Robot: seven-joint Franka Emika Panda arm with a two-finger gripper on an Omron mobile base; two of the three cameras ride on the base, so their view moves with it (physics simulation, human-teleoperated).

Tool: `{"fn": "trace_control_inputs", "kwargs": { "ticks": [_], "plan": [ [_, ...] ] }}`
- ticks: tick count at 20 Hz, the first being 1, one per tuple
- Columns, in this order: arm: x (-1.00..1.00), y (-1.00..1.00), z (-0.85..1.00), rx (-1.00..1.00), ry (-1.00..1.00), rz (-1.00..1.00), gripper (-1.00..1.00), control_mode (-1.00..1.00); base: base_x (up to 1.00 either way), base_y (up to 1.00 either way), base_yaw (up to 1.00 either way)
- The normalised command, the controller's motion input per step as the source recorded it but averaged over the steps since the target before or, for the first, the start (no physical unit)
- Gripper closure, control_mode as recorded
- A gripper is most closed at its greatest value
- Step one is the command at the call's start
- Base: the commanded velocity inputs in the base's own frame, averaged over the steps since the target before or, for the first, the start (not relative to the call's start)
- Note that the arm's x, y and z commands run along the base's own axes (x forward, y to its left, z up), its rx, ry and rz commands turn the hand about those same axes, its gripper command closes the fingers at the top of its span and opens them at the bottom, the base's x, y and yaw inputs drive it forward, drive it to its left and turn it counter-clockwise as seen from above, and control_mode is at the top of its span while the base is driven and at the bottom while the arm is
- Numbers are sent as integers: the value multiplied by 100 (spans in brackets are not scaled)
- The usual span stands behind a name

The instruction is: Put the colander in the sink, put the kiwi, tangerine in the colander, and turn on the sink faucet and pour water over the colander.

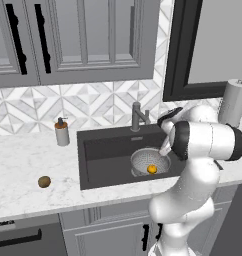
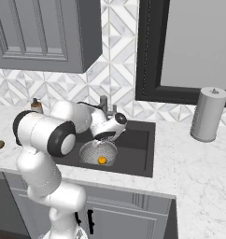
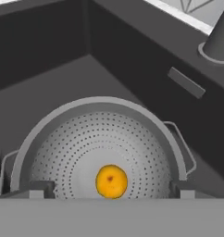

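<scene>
The colander (image 1: pixel 150 162) sits in the sink (image 1: pixel 105 160), near its middle, with its two small handles out to either side. The tangerine (image 1: pixel 152 169) lies loose on the bottom of the colander, near the middle. The fingers (image 3: pixel 112 190) hang just above the colander, spread wide on either side of the tangerine and holding nothing. The kiwi (image 1: pixel 44 182) lies on the bench (image 1: pixel 28 165), well to the left of the sink. The faucet (image 1: pixel 137 117) stands at the sink's far edge, and a soap dispenser (image 1: pixel 61 132) stands left of it.
</scene>
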Motion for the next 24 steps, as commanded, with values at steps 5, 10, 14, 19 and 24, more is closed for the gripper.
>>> {"fn": "trace_control_inputs", "kwargs": {
  "ticks": [5,10,14,19,24],
  "plan": [
    [-55,-52,80,0,2,0,-100,-100,0,0,0],
    [-53,-8,96,-3,12,-2,-100,-100,0,0,0],
    [-46,22,100,-1,18,0,-100,-100,0,0,0],
    [-66,20,79,4,10,-6,-100,-100,0,0,0],
    [-39,75,49,1,2,-8,-100,-100,0,0,0]
  ]
}}
